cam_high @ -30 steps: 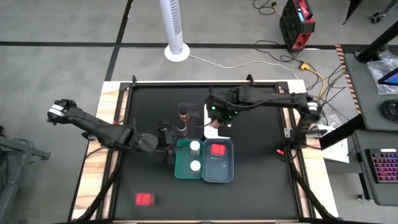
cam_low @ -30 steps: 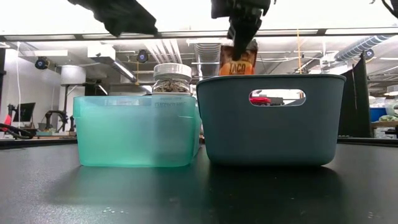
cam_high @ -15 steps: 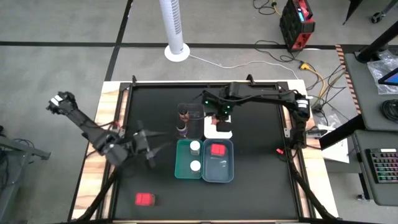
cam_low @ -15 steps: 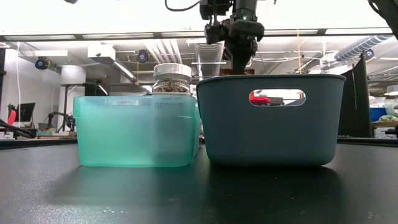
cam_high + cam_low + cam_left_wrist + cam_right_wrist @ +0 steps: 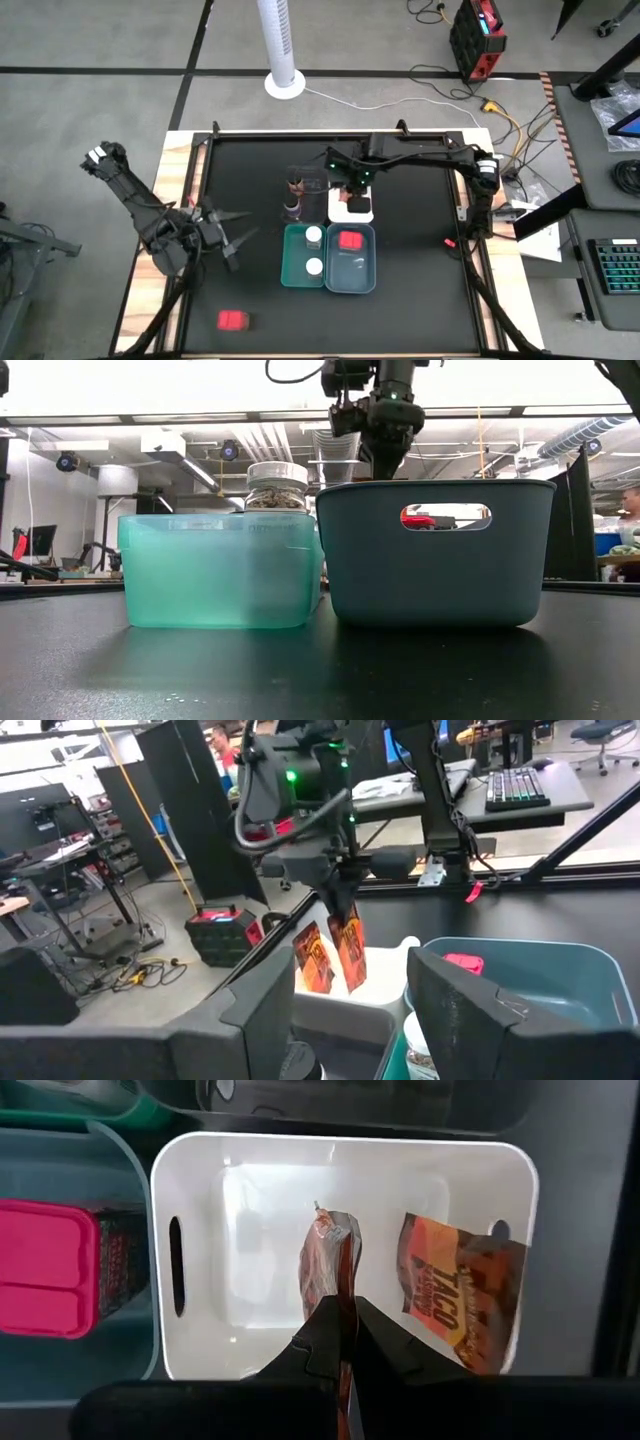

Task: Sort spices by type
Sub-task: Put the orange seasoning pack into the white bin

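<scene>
From overhead you look straight down on the whole black table [image 5: 420, 290] and the floor around it. Your low camera sits at tabletop height, close against the teal tray [image 5: 220, 570] and grey-blue tray [image 5: 435, 555], facing the room behind. Your left wrist camera looks across the table from the left side toward the white tray [image 5: 370, 985]. Your right wrist camera looks down from just above that same white tray, probably near vertical. All four views share the trays.
</scene>
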Tool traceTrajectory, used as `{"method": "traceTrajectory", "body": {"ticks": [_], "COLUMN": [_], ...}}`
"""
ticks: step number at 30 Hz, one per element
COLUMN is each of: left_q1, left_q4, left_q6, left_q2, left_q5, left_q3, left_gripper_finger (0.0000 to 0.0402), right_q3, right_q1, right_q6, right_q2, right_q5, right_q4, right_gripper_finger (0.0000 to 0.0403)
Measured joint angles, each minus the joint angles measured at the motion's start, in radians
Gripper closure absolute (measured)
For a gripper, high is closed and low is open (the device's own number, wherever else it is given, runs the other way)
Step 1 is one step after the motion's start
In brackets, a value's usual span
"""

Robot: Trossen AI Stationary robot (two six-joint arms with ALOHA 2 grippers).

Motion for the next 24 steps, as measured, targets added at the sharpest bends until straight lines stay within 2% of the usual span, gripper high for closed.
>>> {"method": "traceTrajectory", "body": {"ticks": [5,24], "left_q1": [0.0,0.001], "left_q4": [-0.002,-0.022], "left_q6": [0.0,0.001], "left_q2": [0.0,0.0], "left_q5": [-0.002,-0.014], "left_q3": [0.0,0.0], "left_gripper_finger": [0.0223,0.0223], "right_q3": [-0.037,-0.039], "right_q1": [0.0,0.002], "right_q6": [0.003,0.044], "right_q2": [0.001,0.001], "right_q5": [0.001,0.003], "right_q4": [0.02,0.058], "right_gripper_finger": [0.0394,0.0394]}}
